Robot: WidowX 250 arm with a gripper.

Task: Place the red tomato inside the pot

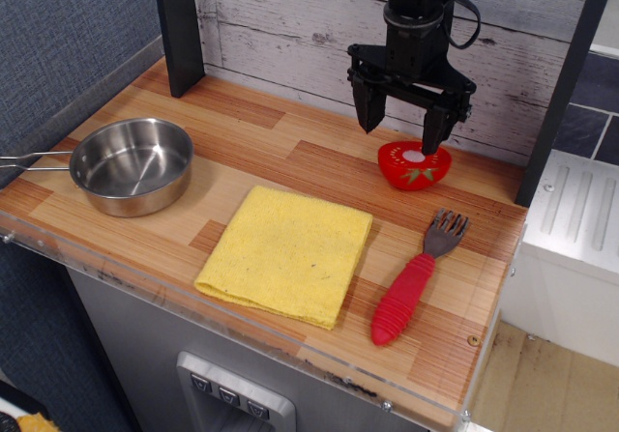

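A: What does the counter (290, 152) look like, starting from the left?

B: It is a wood-grain top in orange and brown planks with a clear strip along its near edge. A blue-grey fabric wall stands to the left, and a whitewashed plank wall (503, 55) runs along the far side. A dark post (179, 26) rises at the far left.

A: And what sits on it?

B: At the left is the pot (132, 165), shallow, round and made of shiny steel, with a thin wire handle pointing off the left edge. Near the middle lies a yellow cloth (287, 252), folded roughly square, soft and slightly nubbly.

A: Further right?

B: A fork (416, 279) with a ribbed red handle and grey tines lies near the right edge, angled away from the viewer. Beyond it, close to the plank wall, rests the red tomato (414, 164), a glossy half with its flat cut face up, showing a white centre and a small green mark. It is well apart from the pot.

A: And the arm?

B: The black gripper (401, 132) hangs over the tomato with its jaws spread wide. The right finger tip sits at the tomato's white centre; whether it touches cannot be told.
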